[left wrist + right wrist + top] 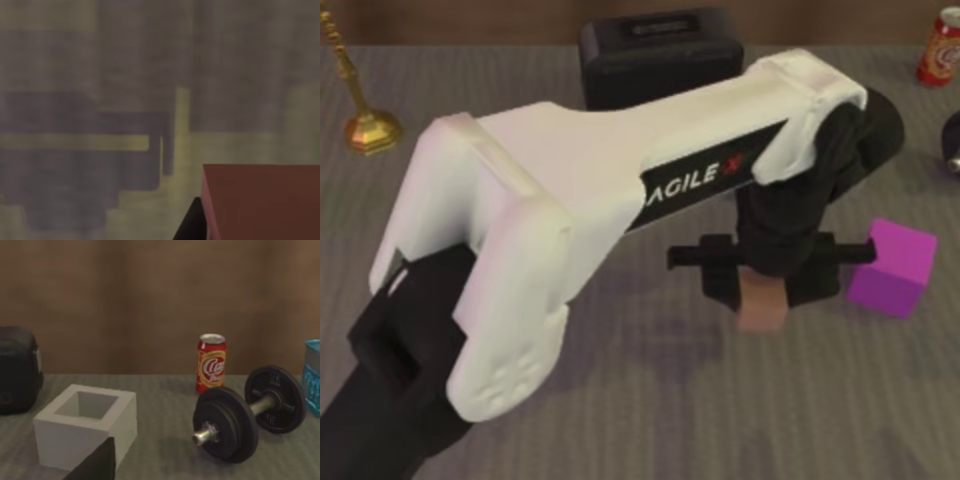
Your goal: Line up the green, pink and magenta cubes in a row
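Right of table centre, left gripper (761, 300) fingers clamped on pink cube (760, 308), just beside magenta cube (893, 267).

Soft, even light falls from above on the grey woven desk (650, 400); nothing glares. The white and black left arm (520, 240) throws a faint blurred shadow beneath itself. The black iron dumbbell (247, 412) casts a pale one leftward. The left wrist view is dim and yellowish, with hard-edged shadow blocks.

table (640, 420): rough woven cloth | candlestick (360, 110): glossy brass | dumbbell (247, 412): dark metal
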